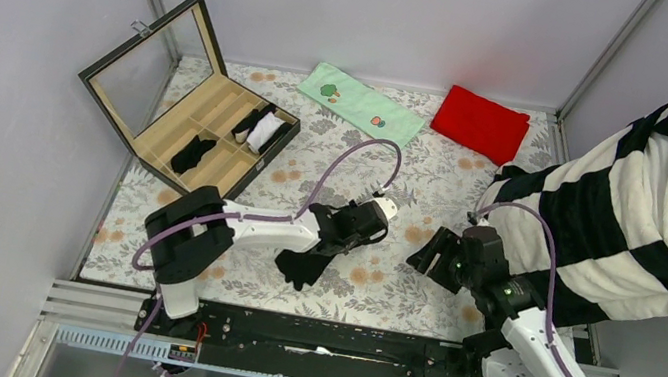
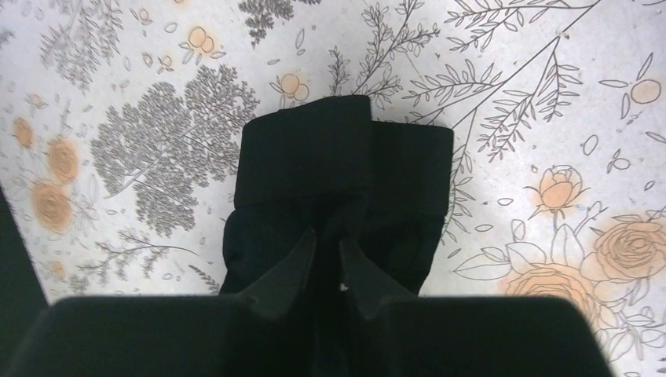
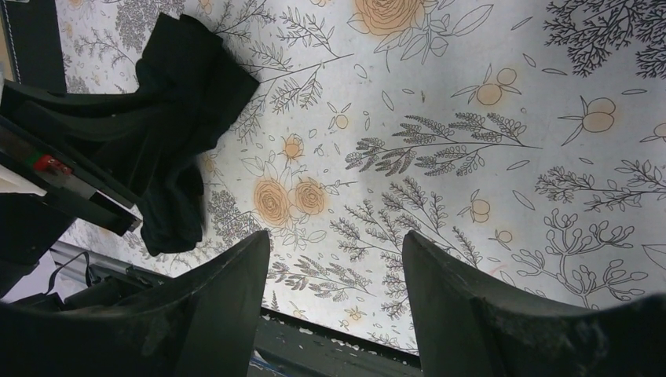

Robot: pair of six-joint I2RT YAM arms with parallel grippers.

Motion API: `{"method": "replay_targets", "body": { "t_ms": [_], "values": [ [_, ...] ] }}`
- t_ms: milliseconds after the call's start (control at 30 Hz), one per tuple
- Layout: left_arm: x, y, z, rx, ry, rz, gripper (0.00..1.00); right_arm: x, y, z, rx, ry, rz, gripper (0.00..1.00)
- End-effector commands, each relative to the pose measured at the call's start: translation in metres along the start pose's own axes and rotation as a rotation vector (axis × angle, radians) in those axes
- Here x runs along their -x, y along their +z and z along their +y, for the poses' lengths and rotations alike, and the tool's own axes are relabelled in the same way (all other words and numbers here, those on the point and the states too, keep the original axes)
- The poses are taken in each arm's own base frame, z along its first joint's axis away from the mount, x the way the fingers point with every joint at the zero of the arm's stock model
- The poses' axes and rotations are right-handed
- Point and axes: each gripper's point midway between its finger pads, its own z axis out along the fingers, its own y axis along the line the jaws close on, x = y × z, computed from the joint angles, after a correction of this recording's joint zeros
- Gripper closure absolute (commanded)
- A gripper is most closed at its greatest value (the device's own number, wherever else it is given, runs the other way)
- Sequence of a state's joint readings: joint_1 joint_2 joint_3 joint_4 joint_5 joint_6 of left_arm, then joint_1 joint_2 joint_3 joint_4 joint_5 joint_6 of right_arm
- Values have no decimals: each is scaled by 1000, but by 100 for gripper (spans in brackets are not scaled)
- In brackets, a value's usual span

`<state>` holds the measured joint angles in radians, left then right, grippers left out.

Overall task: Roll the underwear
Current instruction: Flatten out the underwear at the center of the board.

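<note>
One black underwear [image 1: 300, 267] lies on the floral table cover in front of the left arm. In the left wrist view it [image 2: 345, 165] is partly folded, with a band across its far end. My left gripper [image 1: 320, 248] is down on it, its jaws [image 2: 327, 238] almost together with black cloth pinched between the fingertips [image 2: 302, 255]. My right gripper [image 1: 428, 256] hangs open and empty over bare cover, to the right of the garment [image 3: 184, 94]; its jaws [image 3: 338, 243] stand wide apart.
An open wooden box [image 1: 179, 129] stands at the back left with three black rolls [image 1: 192, 154] and a white one [image 1: 266, 132] in its compartments. A green towel [image 1: 361, 104] and a red cloth [image 1: 480, 123] lie at the back. A striped blanket [image 1: 652, 198] fills the right.
</note>
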<state>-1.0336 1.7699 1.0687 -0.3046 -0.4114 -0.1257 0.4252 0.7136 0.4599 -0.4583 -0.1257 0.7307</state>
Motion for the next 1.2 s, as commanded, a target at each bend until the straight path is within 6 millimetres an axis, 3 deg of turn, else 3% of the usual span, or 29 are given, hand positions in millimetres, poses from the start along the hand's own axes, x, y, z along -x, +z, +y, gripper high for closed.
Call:
{"method": "replay_targets", "body": {
  "t_ms": [0, 100, 233, 367, 533, 667, 900, 1167],
  "values": [
    [32, -13, 7, 37, -48, -85, 89, 0, -5, 8, 54, -8, -8, 30],
    [55, -39, 11, 4, -109, -155, 100, 0, -7, 14, 92, -19, -17, 29],
    [87, -85, 11, -101, -214, -277, 100, 4, -8, 28, 174, 24, -40, 27],
    [99, -117, 17, -148, -300, -353, 100, 9, 1, 52, 321, 157, -63, 26],
    [102, -137, 18, -197, -353, -395, 100, 20, 15, 64, 433, 269, -115, 25],
    [106, -147, 11, -255, -356, -411, 100, 25, 20, 75, 517, 183, -151, 24],
    [120, -174, 12, -319, -346, -482, 100, 24, 9, 100, 715, -1, -194, 21],
    [136, -215, 17, -398, -372, -586, 100, 33, -6, 118, 818, -44, -248, 17]
  ]
}}
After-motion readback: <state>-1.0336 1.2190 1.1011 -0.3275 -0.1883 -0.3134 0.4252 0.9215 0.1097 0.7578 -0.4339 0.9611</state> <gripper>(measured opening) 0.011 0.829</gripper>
